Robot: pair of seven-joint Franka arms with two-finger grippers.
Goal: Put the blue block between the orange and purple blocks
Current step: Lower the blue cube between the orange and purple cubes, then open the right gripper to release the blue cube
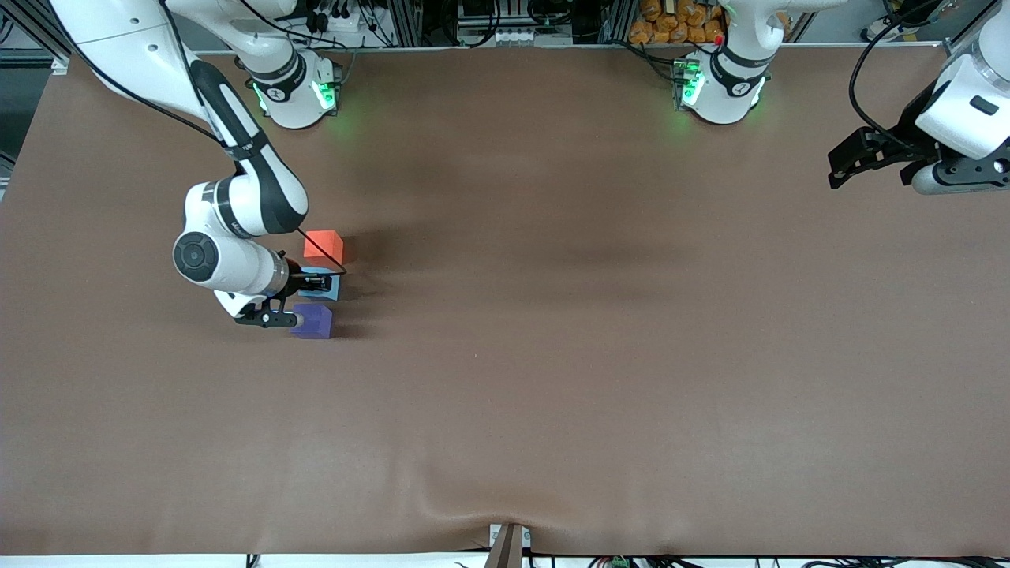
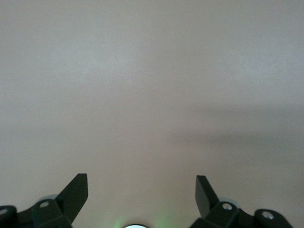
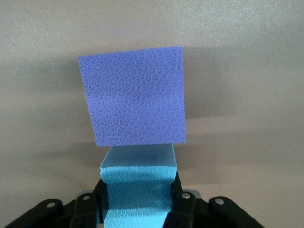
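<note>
Purple block (image 1: pixel 312 321) sits nearest the camera; blue block (image 1: pixel 322 284) lies between it and orange block (image 1: pixel 324 246), pinched by the right gripper (image 1: pixel 309 285). Left gripper (image 1: pixel 848 164) waits over bare brown table (image 1: pixel 592 355) (jaws spread). Cables and racks line the top edge.

Three cubes sit on the worktop (image 1: pixel 552 379): one orange block (image 1: pixel 324 246), one blue block (image 1: pixel 325 282) and one purple block (image 1: pixel 313 321). Two arms are in view, each with one hand: right hand (image 1: pixel 309 284), left hand (image 1: pixel 838 170).
</note>
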